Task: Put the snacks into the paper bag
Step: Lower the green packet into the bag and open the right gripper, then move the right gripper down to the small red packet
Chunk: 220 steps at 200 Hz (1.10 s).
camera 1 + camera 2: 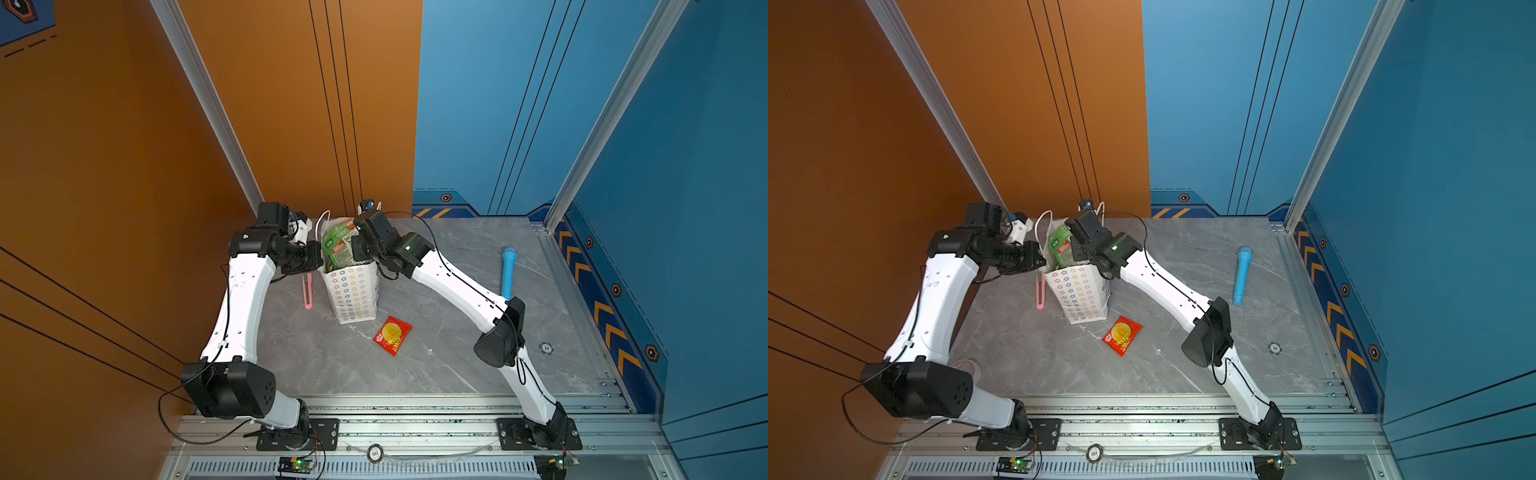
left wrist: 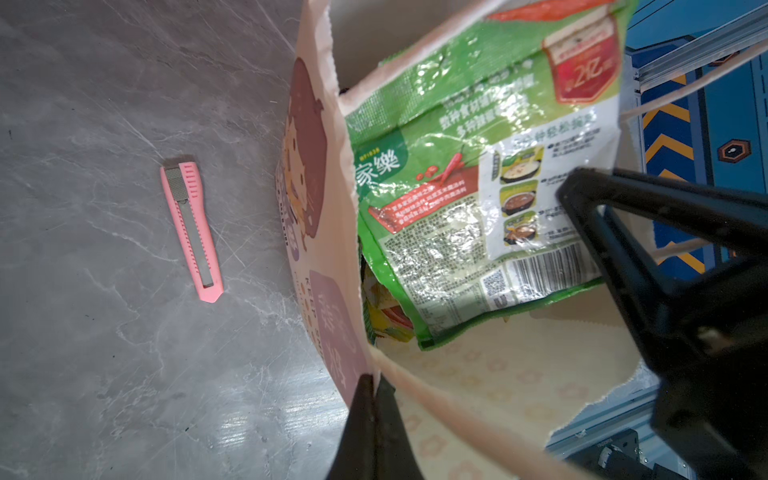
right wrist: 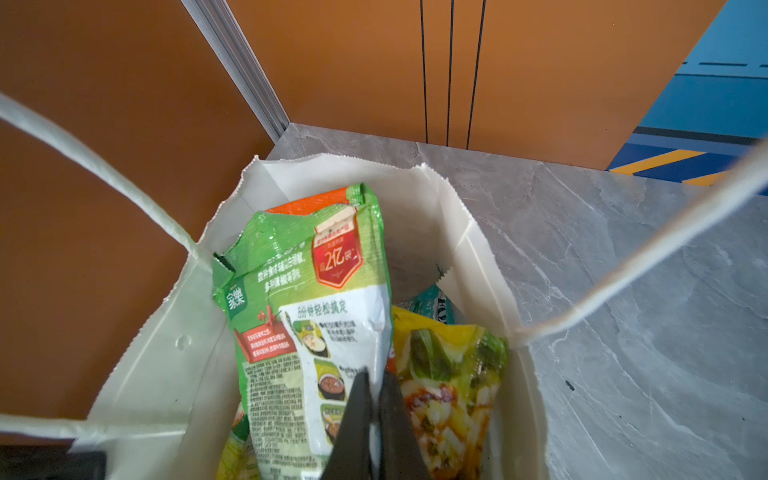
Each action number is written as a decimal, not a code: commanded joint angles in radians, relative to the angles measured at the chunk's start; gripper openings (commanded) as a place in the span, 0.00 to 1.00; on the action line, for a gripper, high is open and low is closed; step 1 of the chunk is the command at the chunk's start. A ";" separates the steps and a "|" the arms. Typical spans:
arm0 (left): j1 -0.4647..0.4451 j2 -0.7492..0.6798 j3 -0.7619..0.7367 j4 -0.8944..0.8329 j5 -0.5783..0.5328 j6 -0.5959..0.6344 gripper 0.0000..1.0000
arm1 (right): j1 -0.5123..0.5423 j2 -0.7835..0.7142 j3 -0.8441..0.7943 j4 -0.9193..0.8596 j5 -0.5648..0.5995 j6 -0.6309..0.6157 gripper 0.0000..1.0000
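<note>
Bag [image 2: 316,187] rim is clamped by the left tool [image 2: 372,380] at lower centre; green packet [image 3: 307,291] inside is seemingly pinched by the right tool [image 3: 374,376].

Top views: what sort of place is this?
Likely a purpose-built robot test booth, not a home or shop: two arms bolted to an aluminium rail, a printed orange wall beside a blue wall, a marble-look tabletop.

Green packet [image 3: 307,316]: brand "家樂", red badge "2亿", line "分钟轻松搞定". Paper bag [image 2: 320,232]: "KEEP". Blue round token [image 1: 546,348]: "10".
</note>
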 commanded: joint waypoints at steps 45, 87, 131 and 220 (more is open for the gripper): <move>0.008 -0.037 0.008 0.023 0.045 -0.001 0.00 | -0.026 -0.005 0.019 -0.013 -0.114 0.060 0.38; 0.010 -0.036 0.008 0.023 0.044 0.000 0.00 | -0.033 -0.111 0.019 0.029 -0.179 0.046 0.48; 0.010 -0.036 0.006 0.023 0.045 0.002 0.00 | -0.037 -0.196 0.013 0.039 -0.241 0.032 0.49; 0.013 -0.039 0.004 0.022 0.047 -0.003 0.00 | -0.064 -0.571 -0.605 0.274 -0.295 0.045 0.64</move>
